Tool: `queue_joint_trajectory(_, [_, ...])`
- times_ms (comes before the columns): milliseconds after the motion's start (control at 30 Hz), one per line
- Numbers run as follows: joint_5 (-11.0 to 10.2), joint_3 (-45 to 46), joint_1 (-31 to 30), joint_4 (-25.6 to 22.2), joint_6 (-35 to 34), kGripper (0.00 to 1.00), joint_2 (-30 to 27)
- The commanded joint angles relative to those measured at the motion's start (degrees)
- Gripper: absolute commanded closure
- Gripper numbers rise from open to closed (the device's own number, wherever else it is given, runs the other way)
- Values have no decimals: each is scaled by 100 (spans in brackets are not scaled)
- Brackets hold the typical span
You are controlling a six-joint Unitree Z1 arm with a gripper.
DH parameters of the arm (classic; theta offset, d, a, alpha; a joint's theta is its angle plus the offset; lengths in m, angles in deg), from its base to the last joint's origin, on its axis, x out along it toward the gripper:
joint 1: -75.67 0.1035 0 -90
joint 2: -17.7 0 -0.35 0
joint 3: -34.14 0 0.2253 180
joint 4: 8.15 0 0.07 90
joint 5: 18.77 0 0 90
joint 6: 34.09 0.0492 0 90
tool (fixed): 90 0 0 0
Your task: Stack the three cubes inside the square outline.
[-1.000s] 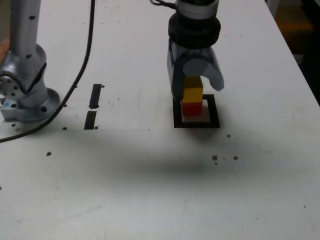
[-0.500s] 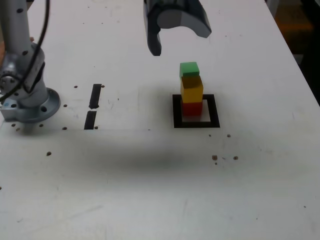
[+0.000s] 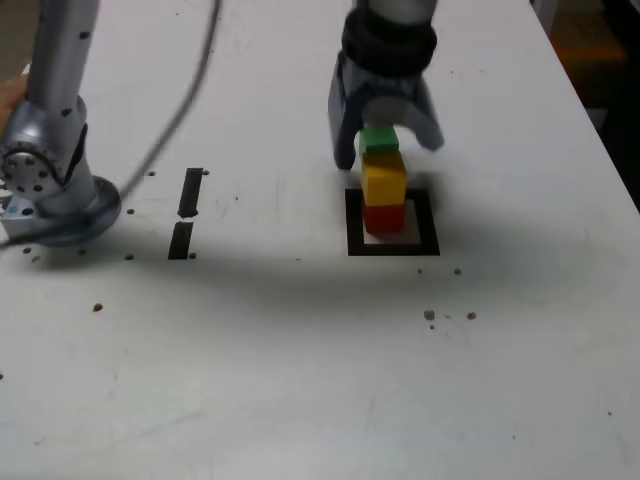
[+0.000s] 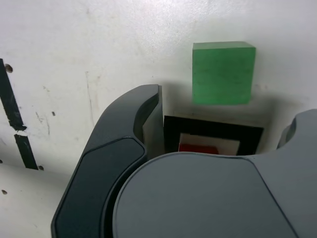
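Standing inside the square outline (image 3: 392, 245): red cube (image 3: 384, 215), yellow (image 3: 384, 181); green (image 3: 379, 140) is behind it (fingers (image 3: 386, 146) spread, empty)

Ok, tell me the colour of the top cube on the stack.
Yellow; clearest in the exterior view.

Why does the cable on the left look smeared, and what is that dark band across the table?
Exterior view: the cable and arm column are motion-blurred, while the cubes stay sharp; the soft dark band is a shadow on the table. Wrist view: the green cube is crisp, and the close end effector fills the foreground.
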State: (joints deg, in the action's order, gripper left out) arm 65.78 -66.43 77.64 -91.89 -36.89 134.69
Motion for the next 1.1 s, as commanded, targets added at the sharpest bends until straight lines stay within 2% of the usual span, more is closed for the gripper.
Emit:
queue_joint_trajectory(0, [-10, -15, 45, 25, 7, 14, 16])
queue_joint_trajectory(433, [-157, 76, 369, 64, 145, 21, 109])
queue_joint_trajectory(600, [-122, 38, 483, 152, 269, 34, 208])
queue_joint_trajectory(833, [-1, -20, 494, 572, 372, 65, 291])
queue_joint_trajectory(1067, [15, -15, 492, 676, 385, 77, 215])
